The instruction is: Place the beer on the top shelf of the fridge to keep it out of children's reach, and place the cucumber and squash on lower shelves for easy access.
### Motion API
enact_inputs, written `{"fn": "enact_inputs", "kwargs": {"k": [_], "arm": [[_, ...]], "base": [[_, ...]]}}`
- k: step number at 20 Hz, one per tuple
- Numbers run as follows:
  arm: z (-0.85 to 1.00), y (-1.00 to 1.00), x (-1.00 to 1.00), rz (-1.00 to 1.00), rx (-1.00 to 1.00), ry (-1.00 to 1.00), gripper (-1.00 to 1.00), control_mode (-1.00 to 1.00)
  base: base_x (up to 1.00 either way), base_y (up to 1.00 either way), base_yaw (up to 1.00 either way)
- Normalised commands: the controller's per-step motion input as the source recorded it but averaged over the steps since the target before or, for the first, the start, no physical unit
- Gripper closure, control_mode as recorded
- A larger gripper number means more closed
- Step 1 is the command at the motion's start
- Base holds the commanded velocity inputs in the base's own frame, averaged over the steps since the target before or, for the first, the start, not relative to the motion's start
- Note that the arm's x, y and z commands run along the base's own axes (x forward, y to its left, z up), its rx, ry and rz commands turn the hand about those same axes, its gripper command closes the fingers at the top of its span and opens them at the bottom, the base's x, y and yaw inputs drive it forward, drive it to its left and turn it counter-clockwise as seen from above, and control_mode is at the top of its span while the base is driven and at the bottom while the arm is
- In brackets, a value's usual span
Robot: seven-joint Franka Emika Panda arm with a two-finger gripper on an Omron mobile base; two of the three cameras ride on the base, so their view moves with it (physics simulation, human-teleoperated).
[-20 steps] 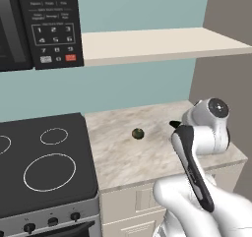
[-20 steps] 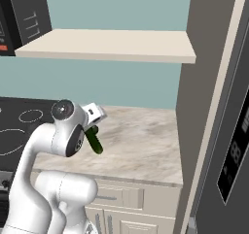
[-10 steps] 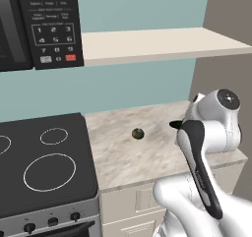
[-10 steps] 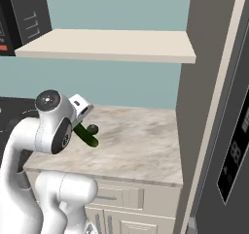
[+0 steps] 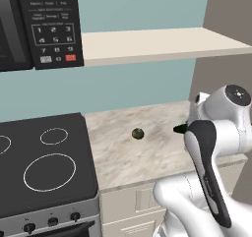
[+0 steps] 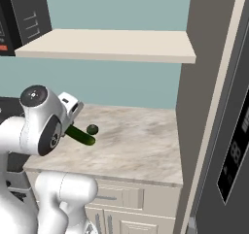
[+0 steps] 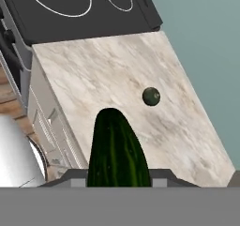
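Observation:
My gripper (image 6: 73,129) is shut on the cucumber (image 6: 81,136), a long dark green rod held above the marble counter (image 6: 141,145). Its free end juts toward the squash (image 6: 92,129), a small olive ball lying on the counter. In the hand view the cucumber (image 7: 117,150) rises between my fingers, with the squash (image 7: 151,96) beyond it. From the left base view the cucumber's tip (image 5: 180,129) peeks out beside my arm, right of the squash (image 5: 138,133). The grey fridge (image 6: 204,102) stands at the right; its top shelf and lower shelves are hidden. The beer is out of view.
A black stove (image 5: 44,162) adjoins the counter on the left, under a microwave (image 5: 39,24). A cream wall shelf (image 6: 107,46) hangs over the counter. The fridge door (image 6: 236,150), with its dark panel, fills the right edge.
The arm has swung, carrying the cucumber a little leftward in the right base view, farther from the squash. The squash has stayed put.

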Motion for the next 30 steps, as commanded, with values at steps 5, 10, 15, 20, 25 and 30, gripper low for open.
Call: {"fn": "enact_inputs", "kwargs": {"k": [5,10,15,20,25,30], "arm": [[0.00,0.00,-0.38,0.09,-0.06,-0.06,1.00,-1.00],[0.00,0.00,-0.08,0.01,-0.02,-0.01,1.00,1.00],[0.00,0.00,0.00,0.00,0.00,0.00,1.00,1.00],[0.00,0.00,0.00,0.00,0.00,0.00,1.00,1.00],[0.00,0.00,0.00,0.00,0.00,0.00,1.00,1.00],[0.00,0.00,0.00,0.00,0.00,0.00,1.00,1.00]], "base": [[0.00,0.00,0.00],[-0.41,0.09,0.04],[-0.70,0.12,0.02],[-0.75,0.00,0.00],[-0.79,0.00,0.00],[-0.70,0.00,0.00]]}}
